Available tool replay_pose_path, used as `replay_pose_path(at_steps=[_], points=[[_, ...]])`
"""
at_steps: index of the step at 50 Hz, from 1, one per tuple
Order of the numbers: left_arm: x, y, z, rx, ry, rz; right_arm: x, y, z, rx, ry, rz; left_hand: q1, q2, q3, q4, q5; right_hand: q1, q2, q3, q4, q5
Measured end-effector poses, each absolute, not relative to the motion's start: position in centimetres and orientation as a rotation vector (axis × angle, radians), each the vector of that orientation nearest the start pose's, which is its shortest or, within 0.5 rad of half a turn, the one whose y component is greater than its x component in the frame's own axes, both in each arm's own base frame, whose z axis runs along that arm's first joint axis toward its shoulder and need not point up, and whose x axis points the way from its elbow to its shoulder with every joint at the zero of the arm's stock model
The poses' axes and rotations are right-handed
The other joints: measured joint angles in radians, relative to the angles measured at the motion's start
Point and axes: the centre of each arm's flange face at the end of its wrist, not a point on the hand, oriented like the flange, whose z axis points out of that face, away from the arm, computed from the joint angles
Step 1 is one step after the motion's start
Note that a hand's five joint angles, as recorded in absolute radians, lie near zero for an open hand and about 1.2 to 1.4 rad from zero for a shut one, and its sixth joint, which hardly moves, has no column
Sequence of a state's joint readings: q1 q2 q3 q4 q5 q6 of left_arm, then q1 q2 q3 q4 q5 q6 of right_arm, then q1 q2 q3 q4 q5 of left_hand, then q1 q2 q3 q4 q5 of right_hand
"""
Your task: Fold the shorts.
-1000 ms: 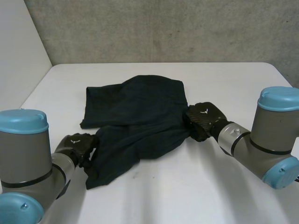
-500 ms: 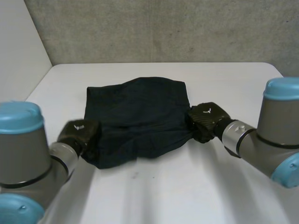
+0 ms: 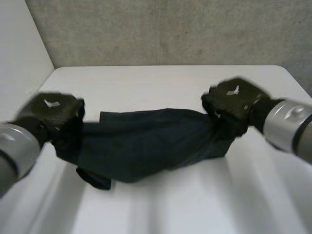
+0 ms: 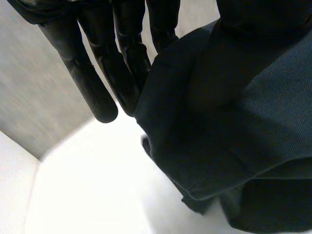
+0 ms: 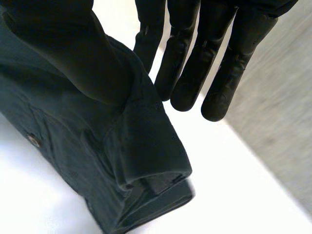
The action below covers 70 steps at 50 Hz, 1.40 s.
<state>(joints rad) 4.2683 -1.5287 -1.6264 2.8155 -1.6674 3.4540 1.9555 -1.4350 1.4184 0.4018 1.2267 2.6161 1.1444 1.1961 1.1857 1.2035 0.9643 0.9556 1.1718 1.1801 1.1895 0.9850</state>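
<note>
The near part of the dark blue-black shorts (image 3: pixel 146 146) hangs stretched in a band between my two hands, above the white table (image 3: pixel 170 78). My left hand (image 3: pixel 51 112) grips the band's left end. In the left wrist view its straight fingers (image 4: pixel 92 63) and thumb pinch a hemmed edge of the shorts (image 4: pixel 234 122). My right hand (image 3: pixel 234 100) grips the band's right end. In the right wrist view its fingers (image 5: pixel 190 58) and thumb pinch a folded, thick edge of the shorts (image 5: pixel 97 146) with a small button on it. A loose fold sags low near the left hand.
A grey wall (image 3: pixel 161 29) rises behind the table's far edge, and a white wall (image 3: pixel 19 53) stands at the left. Bare tabletop lies beyond the cloth and in front of it.
The left hand has closed on the near part of the shorts. Both hands have risen and lifted the near part of the shorts off the table, where they lay flat.
</note>
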Motion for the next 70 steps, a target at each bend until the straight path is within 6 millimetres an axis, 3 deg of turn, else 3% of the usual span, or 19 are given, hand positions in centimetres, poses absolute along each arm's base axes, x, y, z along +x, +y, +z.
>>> replay_pose_path(at_steps=[2,5,8,9,11,12,16,29,37,43,56,64,70], points=[[-22.5,-18.9,27.0,0.871,2.437,-1.771,26.2,-21.5,27.3,-1.306,2.07,-1.601,0.0,0.0,0.0,0.0,0.0,0.0,0.0,0.0,0.0,0.0],[-23.1,-20.6,23.5,0.88,2.494,-1.667,26.5,-22.2,24.3,-1.247,2.138,-1.488,0.0,0.0,0.0,-0.001,0.0,0.0,0.0,0.0,0.0,0.0],[-23.3,-21.3,22.5,0.873,2.501,-1.652,26.6,-22.6,23.4,-1.212,2.154,-1.466,-0.048,-0.078,-0.073,-0.07,-0.035,0.0,0.0,0.0,0.0,0.0],[-23.4,-22.2,21.6,0.861,2.499,-1.65,26.7,-23.2,22.1,-1.155,2.172,-1.446,-0.237,-0.261,-0.249,-0.262,-0.199,0.0,0.0,0.0,0.0,0.0],[-23.5,-22.5,21.4,0.854,2.495,-1.655,26.8,-23.4,21.7,-1.132,2.178,-1.441,-0.317,-0.336,-0.323,-0.343,-0.277,0.0,0.0,0.0,0.0,0.0],[-23.5,-22.9,21.2,0.843,2.488,-1.666,26.8,-23.6,21.1,-1.109,2.184,-1.435,-0.48,-0.495,-0.48,-0.504,-0.437,0.0,0.0,0.0,0.0,0.0],[-23.4,-23.1,21.2,0.828,2.476,-1.687,26.9,-23.8,20.2,-1.081,2.195,-1.415,-0.592,-0.63,-0.617,-0.642,-0.58,0.0,0.0,0.0,0.0,0.0],[-21.9,-18.6,21.6,0.861,2.492,-1.675,26.4,-23.2,18.7,-1.072,2.226,-1.402,-0.594,-0.65,-0.63,-0.663,-0.601,0.0,0.0,0.0,0.0,0.0],[-21.2,-15.9,19.8,0.924,2.545,-1.584,26.3,-23.1,18.4,-1.07,2.246,-1.406,-0.62,-0.679,-0.659,-0.69,-0.631,0.0,0.0,0.0,0.0,0.0],[-21.2,-15.2,18.7,0.959,2.565,-1.573,26.4,-22.9,18.3,-1.077,2.243,-1.401,-0.722,-0.784,-0.77,-0.802,-0.741,0.0,0.0,0.0,0.0,0.0],[-22.1,-17.3,16.5,0.95,2.545,-1.61,26.3,-22.5,17.6,-1.079,2.247,-1.389,-0.713,-0.752,-0.743,-0.76,-0.691,0.0,0.0,0.0,0.0,0.0],[-23.0,-18.9,15.1,0.961,2.541,-1.609,26.1,-22.2,17.1,-1.076,2.255,-1.377,-0.517,-0.581,-0.575,-0.588,-0.529,0.0,0.0,0.0,0.0,0.0],[-23.5,-20.1,15.2,0.948,2.516,-1.655,25.9,-22.2,16.9,-1.078,2.261,-1.369,-0.016,-0.078,-0.071,-0.085,-0.034,0.0,0.0,0.0,0.0,0.0]])
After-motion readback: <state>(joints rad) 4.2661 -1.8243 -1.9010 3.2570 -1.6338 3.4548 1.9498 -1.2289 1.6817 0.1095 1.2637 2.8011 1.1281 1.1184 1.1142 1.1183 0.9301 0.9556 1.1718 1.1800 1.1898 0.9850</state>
